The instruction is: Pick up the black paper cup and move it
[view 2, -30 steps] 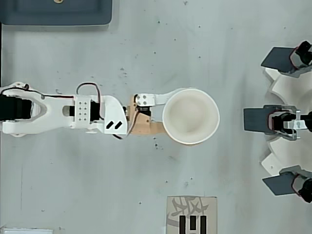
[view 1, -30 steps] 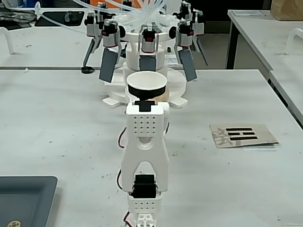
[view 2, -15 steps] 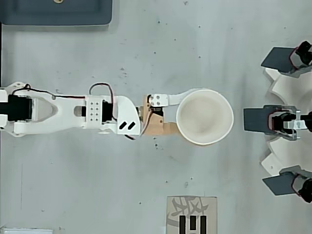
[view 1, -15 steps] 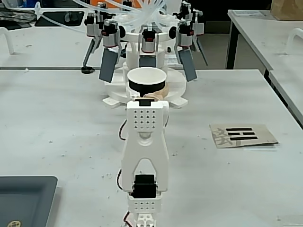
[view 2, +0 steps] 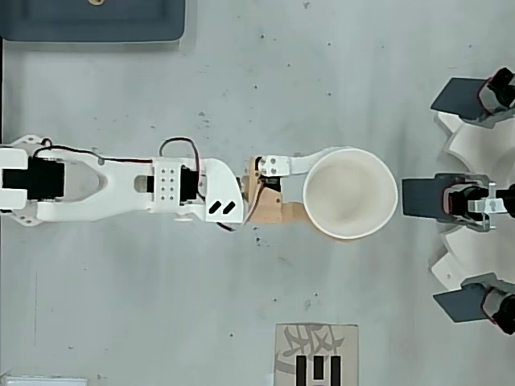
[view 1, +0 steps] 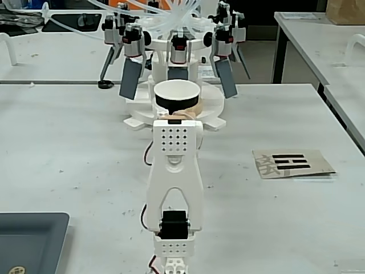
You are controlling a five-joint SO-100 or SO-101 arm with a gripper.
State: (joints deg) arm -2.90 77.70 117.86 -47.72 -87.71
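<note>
The black paper cup (view 1: pixel 177 98) stands upright at the end of my arm. Its white rim and white inside face up, and a strip of its black wall shows below the rim. From above, the cup (view 2: pixel 351 193) is a white circle just left of the machine's middle paddle. My gripper (view 2: pixel 310 191) is shut on the cup: a white finger (view 2: pixel 291 164) hugs its upper left side and a tan finger (view 2: pixel 282 212) presses in from below. In the fixed view my gripper (view 1: pixel 178 117) is mostly hidden behind my white arm (view 1: pixel 175 165). I cannot tell whether the cup rests on the table.
A white machine (view 1: pixel 178 57) with several dark paddles and clear tubes stands right behind the cup, at the right edge from above (view 2: pixel 471 197). A card with black characters (view 1: pixel 292 162) lies to the right. A blue-grey tray (view 1: pixel 28 240) sits near my base.
</note>
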